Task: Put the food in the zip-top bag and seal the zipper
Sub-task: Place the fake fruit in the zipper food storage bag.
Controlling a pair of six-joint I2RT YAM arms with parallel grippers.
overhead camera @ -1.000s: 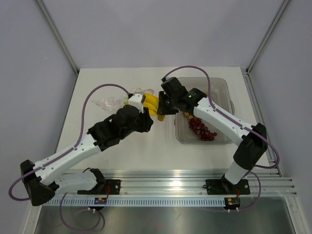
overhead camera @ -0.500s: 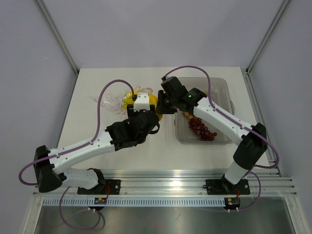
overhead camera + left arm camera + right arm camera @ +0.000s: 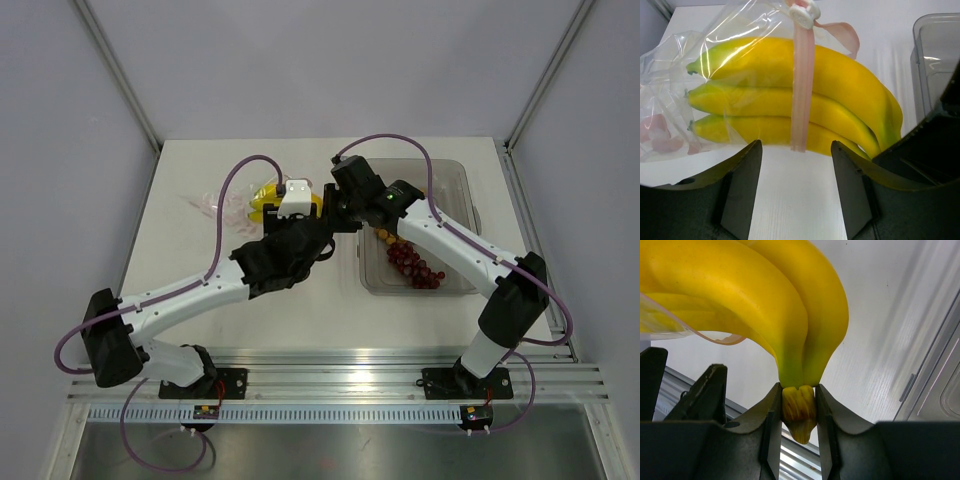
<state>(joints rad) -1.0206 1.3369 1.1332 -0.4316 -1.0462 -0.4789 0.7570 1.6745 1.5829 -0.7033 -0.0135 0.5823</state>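
The yellow bananas (image 3: 840, 95) are held above the table with their tip ends inside the clear zip-top bag (image 3: 670, 100). The bag's pink zipper (image 3: 802, 85) drapes across their middle. My right gripper (image 3: 799, 407) is shut on the bananas' stem (image 3: 799, 405), and in the top view it (image 3: 335, 215) sits at the bunch's right end. Just short of the bananas' near side, my left gripper (image 3: 796, 147) is open over bare table. From above, the bananas (image 3: 265, 195) and the bag (image 3: 215, 200) peek out past the left wrist. The grapes (image 3: 413, 265) and tan-orange fruits (image 3: 385, 236) lie in the tray.
A rigid clear tray (image 3: 455, 180) stands on the right side of the table, close to the right arm. Its corner (image 3: 935, 45) shows to the right of the bananas. The two wrists are close together at the middle.
My left gripper has opened and turned beside the bananas. The right gripper has kept its grip on the stem.
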